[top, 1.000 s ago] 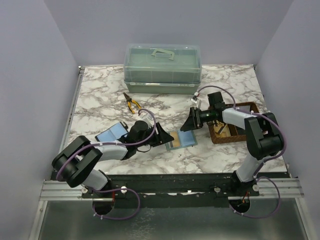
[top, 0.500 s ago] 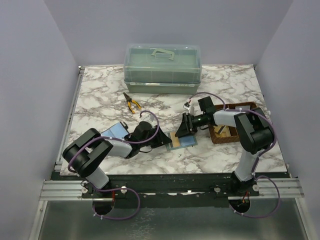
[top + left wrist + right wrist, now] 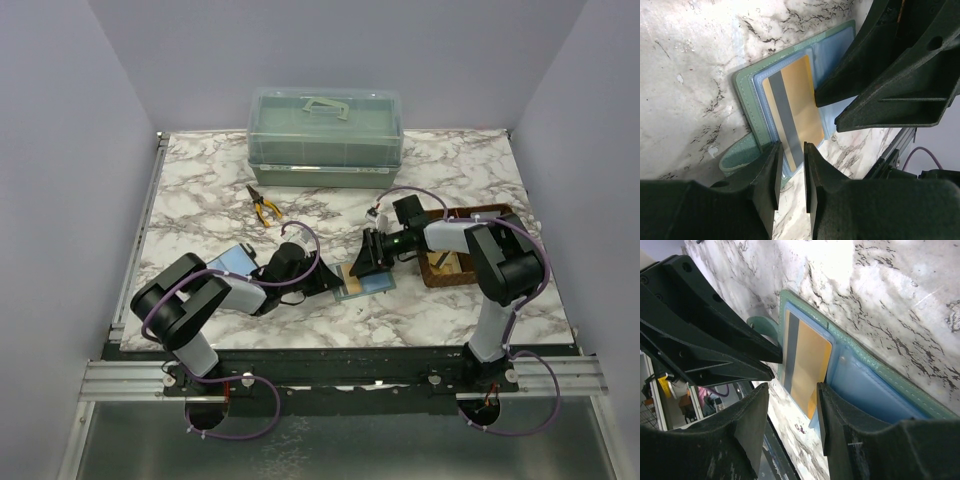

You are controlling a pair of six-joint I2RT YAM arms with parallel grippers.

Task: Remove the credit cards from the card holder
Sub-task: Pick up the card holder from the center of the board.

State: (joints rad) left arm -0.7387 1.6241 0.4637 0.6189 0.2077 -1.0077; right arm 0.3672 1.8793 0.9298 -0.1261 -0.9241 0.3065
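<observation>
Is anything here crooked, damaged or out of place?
Nothing stands out. The card holder lies open on the table, the gold card straight on its pockets, with the left gripper and right gripper at its edges. No damage shows.

L gripper (image 3: 326,278) and R gripper (image 3: 368,256) meet low over the open card holder (image 3: 372,284), mid marble table (image 3: 200,190). Behind: lidded green plastic box (image 3: 325,135), yellow-handled pliers (image 3: 264,209). Brown basket (image 3: 450,281) at R, blue panel (image 3: 228,262) at L.

Credit card (image 3: 792,112) in card holder (image 3: 746,95), basket (image 3: 447,280) to right, box (image 3: 325,135) behind
</observation>
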